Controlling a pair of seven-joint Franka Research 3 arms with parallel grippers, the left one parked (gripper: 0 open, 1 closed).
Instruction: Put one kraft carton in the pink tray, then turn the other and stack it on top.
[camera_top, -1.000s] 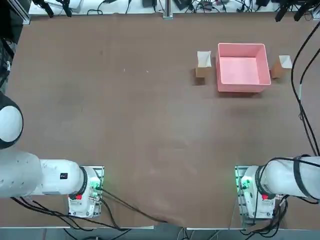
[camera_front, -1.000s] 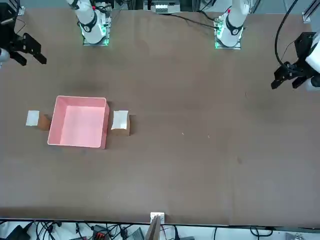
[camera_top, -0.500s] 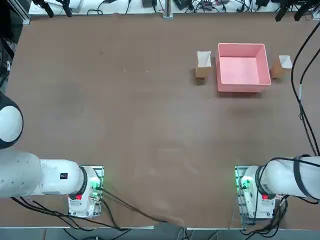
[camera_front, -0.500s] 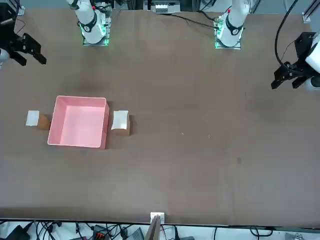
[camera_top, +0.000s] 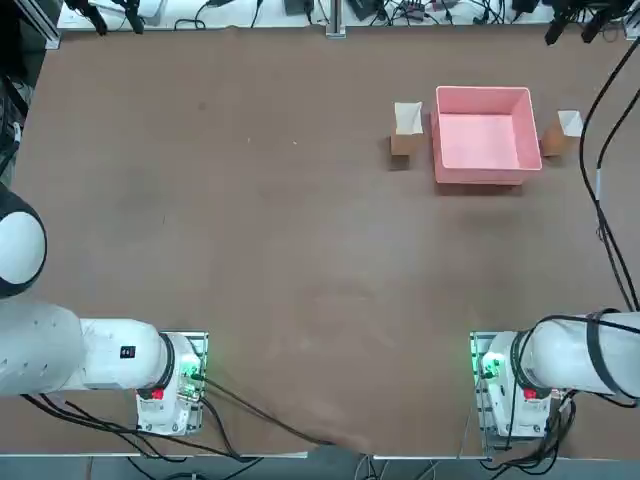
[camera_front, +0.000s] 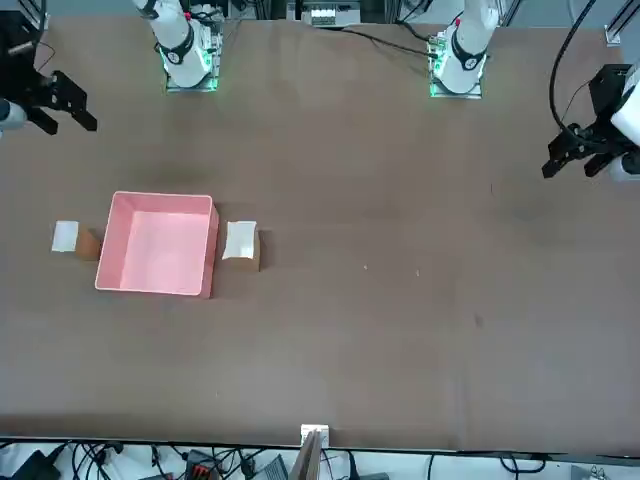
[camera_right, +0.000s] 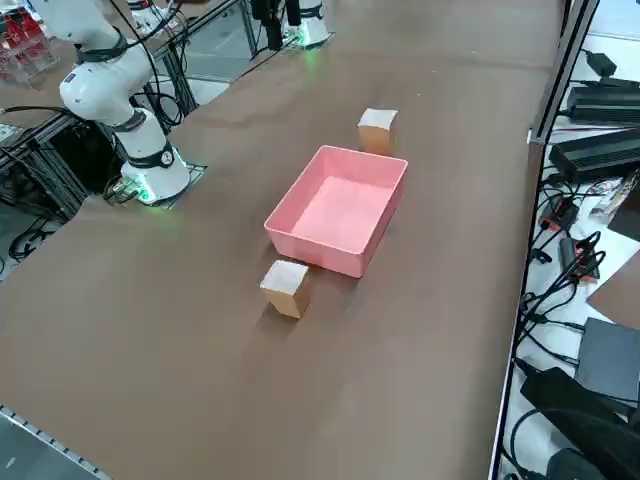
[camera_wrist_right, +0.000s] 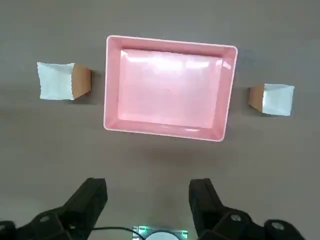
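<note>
The brown table (camera_top: 250, 250) is seen with only three things on it, all in the far part at the working arm's side. The pink tray (camera_top: 482, 136) is the largest of them; nothing is seen inside it, only its flat floor. One kraft carton (camera_top: 405, 130) is placed just beside the tray wall that faces the middle of the table, and the other kraft carton (camera_top: 559, 135) just beside the opposite wall, so the tray is between them. Both cartons are apart from the tray and from each other.

The right gripper (camera_wrist_right: 147, 200) is held high above the table with its fingers spread wide and nothing between them. In the wrist view the tray lies straight ahead of the fingers, with one carton to each side. Neither carton is clearly nearer, so a sideways shift is probably needed before any descent.
</note>
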